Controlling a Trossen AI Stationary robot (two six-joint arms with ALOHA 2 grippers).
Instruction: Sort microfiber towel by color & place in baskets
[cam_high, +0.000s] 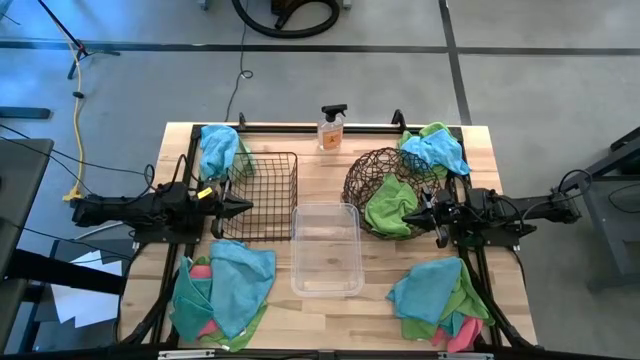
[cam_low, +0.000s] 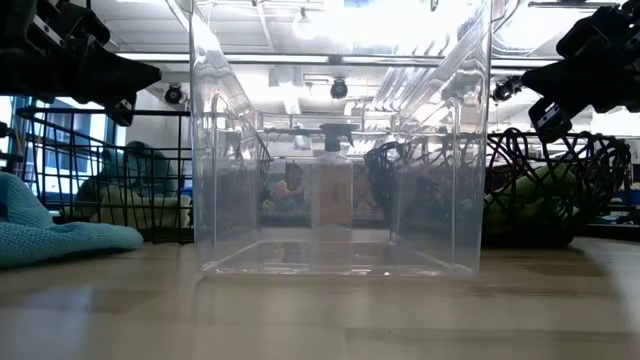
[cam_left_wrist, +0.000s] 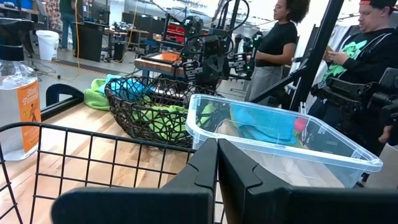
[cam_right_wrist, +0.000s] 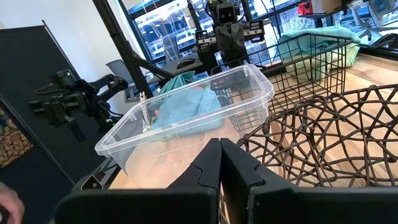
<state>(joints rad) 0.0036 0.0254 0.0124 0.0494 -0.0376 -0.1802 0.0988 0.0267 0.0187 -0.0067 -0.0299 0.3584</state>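
- The table (cam_high: 310, 310), of pale wood, fills the centre of the high view and carries everything below.
- The clear plastic tub (cam_high: 326, 249) sits at centre frame, its long axis running top to bottom, between the two grippers and holding no cloth.
- The black wire basket (cam_high: 260, 196) stands left of centre, just right of the left gripper (cam_high: 243, 207), whose fingers are pressed together on nothing at its left rim.
- The round woven basket (cam_high: 385, 190) stands right of centre with a lime green towel (cam_high: 392, 207) inside; the right gripper (cam_high: 416, 213), fingers closed and empty, sits at its right edge above that towel.
- Mixed towel heaps lie at lower left (cam_high: 226, 290) and lower right (cam_high: 437, 297), below each gripper.
- Smaller teal and green heaps sit at upper left (cam_high: 220, 150) and upper right (cam_high: 434, 147).
- A spray bottle (cam_high: 331, 128) stands at the top centre edge.
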